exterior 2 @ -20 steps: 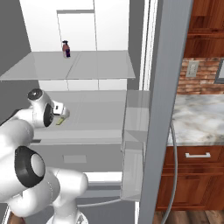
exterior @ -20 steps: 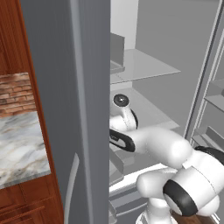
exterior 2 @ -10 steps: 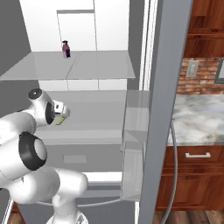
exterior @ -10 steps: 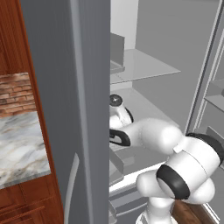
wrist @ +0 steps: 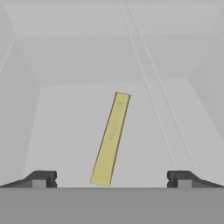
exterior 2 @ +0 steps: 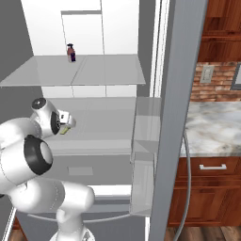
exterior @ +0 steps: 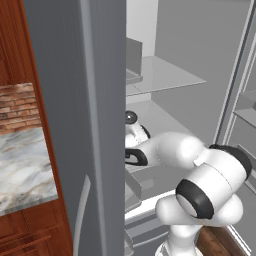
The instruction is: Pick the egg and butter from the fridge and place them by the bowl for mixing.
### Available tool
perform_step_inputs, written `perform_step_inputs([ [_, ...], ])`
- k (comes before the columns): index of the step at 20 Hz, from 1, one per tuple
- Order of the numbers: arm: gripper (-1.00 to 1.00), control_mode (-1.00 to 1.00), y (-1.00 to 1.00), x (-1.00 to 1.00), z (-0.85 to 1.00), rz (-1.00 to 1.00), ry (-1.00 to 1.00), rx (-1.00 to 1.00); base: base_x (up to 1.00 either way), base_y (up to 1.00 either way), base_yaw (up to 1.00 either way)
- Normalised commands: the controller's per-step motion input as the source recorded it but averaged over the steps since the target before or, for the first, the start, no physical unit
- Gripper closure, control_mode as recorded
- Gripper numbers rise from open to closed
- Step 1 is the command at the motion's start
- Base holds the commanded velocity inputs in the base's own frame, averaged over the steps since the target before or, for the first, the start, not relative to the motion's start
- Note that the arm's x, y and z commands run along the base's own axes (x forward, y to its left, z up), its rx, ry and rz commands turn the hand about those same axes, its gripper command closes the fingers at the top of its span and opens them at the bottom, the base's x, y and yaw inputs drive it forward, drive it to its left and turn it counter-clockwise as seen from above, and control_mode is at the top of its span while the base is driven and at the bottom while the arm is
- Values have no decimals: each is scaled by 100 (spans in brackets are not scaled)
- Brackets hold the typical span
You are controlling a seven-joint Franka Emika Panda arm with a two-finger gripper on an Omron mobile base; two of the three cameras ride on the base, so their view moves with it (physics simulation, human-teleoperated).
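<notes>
The gripper (wrist: 111, 179) is spread wide inside the fridge (exterior: 90, 100), its fingertips (wrist: 41, 178) far apart and holding nothing. The butter (wrist: 110, 139) lies flat on a pale shelf (wrist: 65, 131), slanting between the tips, its near end apparently just short of them and touching neither. A small bottle (exterior 2: 71, 52) stands at the back of the upper shelf.
</notes>
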Motion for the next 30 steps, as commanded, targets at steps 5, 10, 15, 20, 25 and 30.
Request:
perform_step_inputs([
  [5,-100,-100,0,0,-21,0,0,0,0,0,0],
  [10,-100,-100,0,11,-17,0,0,0,0,0,0],
  [15,-100,-100,0,30,-8,0,0,0,0,0,0],
  [20,-100,-100,1,28,-7,0,0,0,0,0,0],
  [25,-100,-100,5,16,-17,0,0,0,0,0,0],
  [30,-100,-100,11,27,-11,0,0,0,0,0,0],
])
